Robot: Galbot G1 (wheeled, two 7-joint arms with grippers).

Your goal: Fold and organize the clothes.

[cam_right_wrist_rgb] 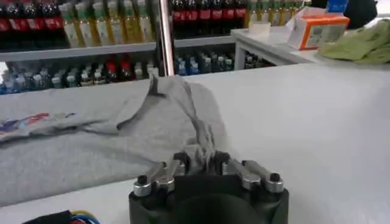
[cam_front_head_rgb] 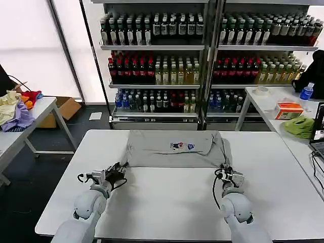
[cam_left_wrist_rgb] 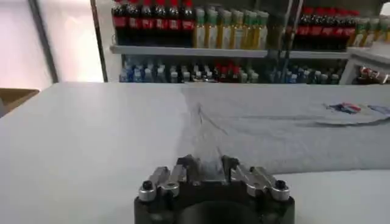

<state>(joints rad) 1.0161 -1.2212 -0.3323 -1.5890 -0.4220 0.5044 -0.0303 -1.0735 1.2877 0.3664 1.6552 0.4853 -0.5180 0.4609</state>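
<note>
The white bench [cam_front_head_rgb: 167, 202] is bare at the near side. The left gripper [cam_front_head_rgb: 117, 171] sits at about 8 o'clock, pinching the near left corner of the grey shirt [cam_front_head_rgb: 172, 149]. The right gripper [cam_front_head_rgb: 226, 172] sits at about 4 o'clock, pinching the near right corner. Cloth sits between both sets of fingertips. The shirt lies flat past the grippers, at the far middle of the bench, print up. Behind it, at 12 o'clock, shelves [cam_front_head_rgb: 202, 48] hold many bottles.
</note>
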